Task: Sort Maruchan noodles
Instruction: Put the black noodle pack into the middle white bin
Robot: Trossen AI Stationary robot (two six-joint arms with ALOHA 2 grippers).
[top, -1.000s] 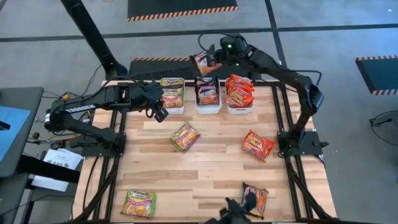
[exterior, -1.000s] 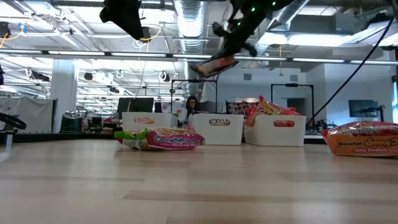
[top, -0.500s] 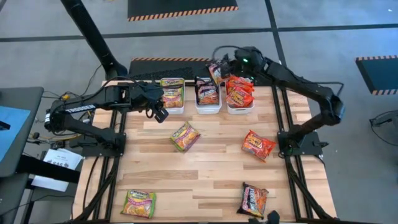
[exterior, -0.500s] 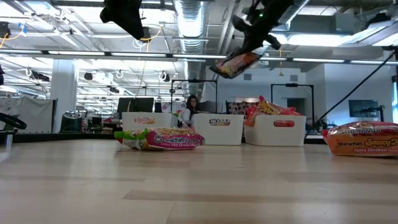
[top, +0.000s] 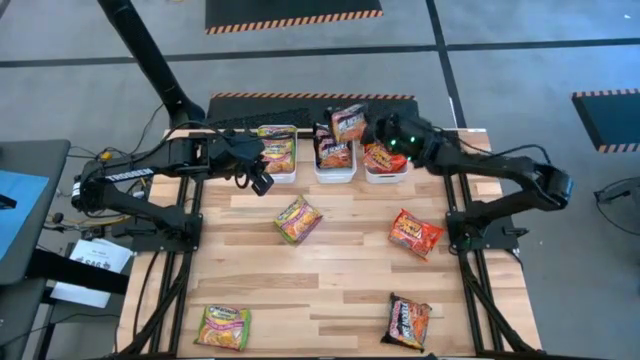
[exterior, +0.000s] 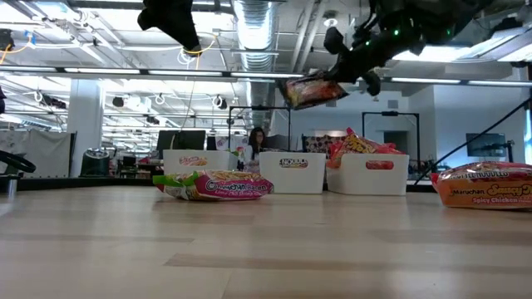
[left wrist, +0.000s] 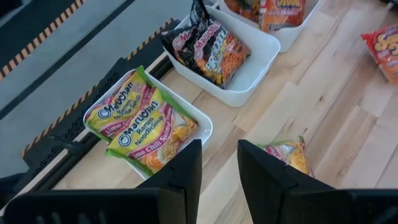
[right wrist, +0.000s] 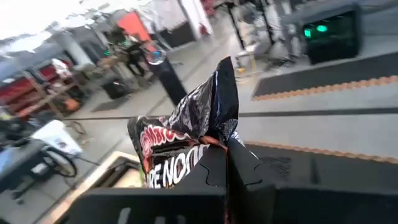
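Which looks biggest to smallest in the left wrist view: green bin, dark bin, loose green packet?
1. Green bin
2. Dark bin, close in size and farther off, so unsure
3. Loose green packet, partly hidden by a finger

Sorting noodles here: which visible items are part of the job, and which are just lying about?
Part of the job:
- dark packet in the right claw
- loose packets on the table: green, red, green, dark
- three white bins holding sorted packets

Lying about:
- left claw, hanging empty beside the bins
- wooden table
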